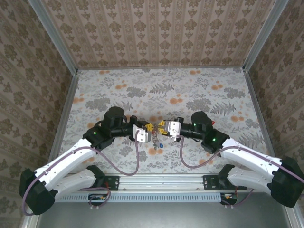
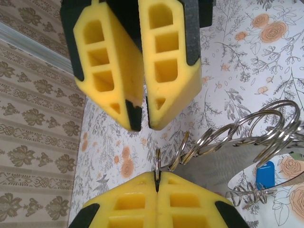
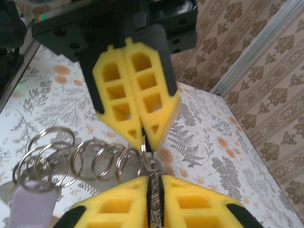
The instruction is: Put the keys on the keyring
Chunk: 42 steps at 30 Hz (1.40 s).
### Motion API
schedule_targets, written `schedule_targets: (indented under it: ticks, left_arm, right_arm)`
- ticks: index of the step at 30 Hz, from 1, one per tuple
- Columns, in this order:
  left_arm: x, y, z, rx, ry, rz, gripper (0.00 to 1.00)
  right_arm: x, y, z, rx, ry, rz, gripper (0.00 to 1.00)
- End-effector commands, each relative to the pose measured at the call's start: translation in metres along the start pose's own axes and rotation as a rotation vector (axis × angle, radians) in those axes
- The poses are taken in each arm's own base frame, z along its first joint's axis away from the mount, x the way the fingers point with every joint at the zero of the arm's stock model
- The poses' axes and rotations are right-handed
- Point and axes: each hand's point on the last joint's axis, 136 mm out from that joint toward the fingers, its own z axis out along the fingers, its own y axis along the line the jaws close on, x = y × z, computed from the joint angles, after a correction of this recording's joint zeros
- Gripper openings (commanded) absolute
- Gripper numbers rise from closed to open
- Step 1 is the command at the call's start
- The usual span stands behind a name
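Two grippers meet mid-table, the left pinched shut, the right part open: our left gripper [image 1: 148,127] nips one end of the keyring [image 1: 156,137], a chain of split rings trailing from it. We reckon a blue key [image 2: 265,175] already hangs on it. We can't spot the others, so what's left is unclear.
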Motion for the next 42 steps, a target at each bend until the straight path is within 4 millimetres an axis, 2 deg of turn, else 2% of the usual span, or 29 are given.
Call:
schedule_targets:
  ticks: [1,9,16,22,23,25,28,30,33,34,38,42]
  left_arm:
    - [-0.024,0.018,-0.008,-0.045,-0.069,0.037,0.0]
    - [-0.028,0.021,-0.006,-0.049,-0.097,0.012,0.0]
    - [-0.029,0.024,-0.005,-0.055,-0.101,-0.007,0.0]
    - [-0.03,0.027,-0.005,-0.066,-0.102,-0.011,0.0]
    - [-0.03,0.027,-0.005,-0.066,-0.099,-0.013,0.0]
    - [-0.029,0.026,-0.005,-0.064,-0.096,-0.015,0.0]
    - [-0.03,0.03,-0.007,-0.079,-0.095,-0.034,0.0]
    - [-0.031,0.031,-0.012,-0.092,-0.095,-0.042,0.22]
    - [-0.033,0.032,-0.021,-0.119,-0.097,-0.056,0.47]
    - [-0.034,0.033,-0.024,-0.126,-0.099,-0.063,0.52]
    - [-0.04,0.037,-0.037,-0.131,-0.126,-0.096,0.56]
    - [-0.046,0.04,-0.041,-0.119,-0.153,-0.124,0.55]
  right_arm:
    - [-0.012,-0.006,0.004,-0.001,-0.038,-0.027,0.23]
    - [-0.009,-0.001,0.013,-0.03,-0.031,-0.032,0.26]
    - [-0.013,0.0,0.017,-0.033,-0.049,-0.032,0.24]
    - [-0.021,-0.003,0.017,-0.005,-0.092,-0.007,0.16]
    - [-0.022,-0.003,0.016,-0.003,-0.096,-0.005,0.13]
    - [-0.022,-0.003,0.015,0.003,-0.097,-0.005,0.02]
    - [-0.019,-0.004,0.013,0.03,-0.096,-0.015,0.0]
    - [-0.023,-0.012,0.008,0.084,-0.118,-0.017,0.0]
    - [-0.038,-0.025,-0.003,0.182,-0.197,-0.03,0.0]
    - [-0.043,-0.027,-0.007,0.206,-0.231,-0.055,0.0]
    - [-0.061,-0.035,-0.021,0.307,-0.344,-0.15,0.0]
    - [-0.067,-0.03,-0.023,0.309,-0.369,-0.254,0.0]
